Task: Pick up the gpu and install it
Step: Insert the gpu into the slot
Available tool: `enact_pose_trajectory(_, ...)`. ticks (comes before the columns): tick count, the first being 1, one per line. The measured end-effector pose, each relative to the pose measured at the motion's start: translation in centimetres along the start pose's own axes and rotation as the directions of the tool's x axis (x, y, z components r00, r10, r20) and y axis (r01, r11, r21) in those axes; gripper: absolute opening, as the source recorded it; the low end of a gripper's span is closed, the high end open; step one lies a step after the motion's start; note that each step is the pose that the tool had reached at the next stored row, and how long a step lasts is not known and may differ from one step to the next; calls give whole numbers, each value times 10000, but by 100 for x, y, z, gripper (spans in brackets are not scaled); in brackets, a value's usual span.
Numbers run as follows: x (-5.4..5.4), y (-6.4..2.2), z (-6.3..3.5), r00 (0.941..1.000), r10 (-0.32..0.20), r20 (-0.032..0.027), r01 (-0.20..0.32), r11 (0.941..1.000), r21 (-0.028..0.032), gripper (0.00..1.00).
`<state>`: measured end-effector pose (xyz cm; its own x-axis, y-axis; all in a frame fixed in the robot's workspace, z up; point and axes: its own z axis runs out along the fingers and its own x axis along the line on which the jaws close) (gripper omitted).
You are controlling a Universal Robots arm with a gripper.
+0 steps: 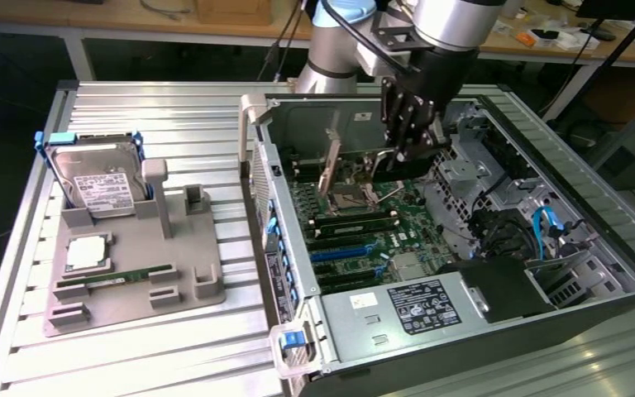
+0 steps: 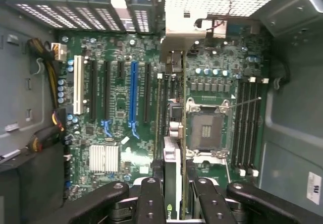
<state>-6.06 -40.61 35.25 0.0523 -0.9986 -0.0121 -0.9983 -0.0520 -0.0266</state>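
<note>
The gpu (image 1: 387, 171) is a thin dark card hanging edge-on inside the open computer case (image 1: 582, 215), above the motherboard (image 1: 362, 240). Its metal bracket (image 1: 332, 163) points toward the case's rear wall. My gripper (image 1: 408, 155) reaches down into the case and is shut on the card. In the wrist view the gpu (image 2: 173, 133) runs as a narrow edge between my fingers (image 2: 150, 199), with its bracket (image 2: 184, 24) at the far end by the slot openings. It hangs over the black slots beside the CPU socket (image 2: 206, 130), and the blue slot (image 2: 133, 93) lies off to one side.
On the exterior view's left a grey holder (image 1: 130, 273) carries a hard drive (image 1: 97, 182), a CPU (image 1: 86, 251) and a green memory stick (image 1: 113, 277). Inside the case are the power supply (image 1: 406, 306), blue cables (image 1: 544, 227) and the drive bays.
</note>
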Motion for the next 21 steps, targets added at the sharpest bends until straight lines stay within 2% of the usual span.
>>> enact_pose_trajectory(5, 159, 8, 5, 10000, 0, 1, 0, 10000, -8, 27)
enact_pose_trajectory(6, 175, 6, 7, 10000, 1, 2, -1, 10000, -49, 27)
enact_pose_trajectory(7, 191, 1, 9, 10000, 1, 6, -1, 9999, -118, 27)
enact_pose_trajectory(9, 220, -10, 15, 10000, 5, 16, -5, 9996, -297, 27)
enact_pose_trajectory(10, 237, -10, 19, 10000, 6, 18, -5, 9994, -338, 27)
enact_pose_trajectory(17, 409, 2, 110, 10000, 5, 19, -4, 9994, -354, 27)
enact_pose_trajectory(21, 439, 12, 183, 10000, 5, 11, -4, 9994, -354, 27)
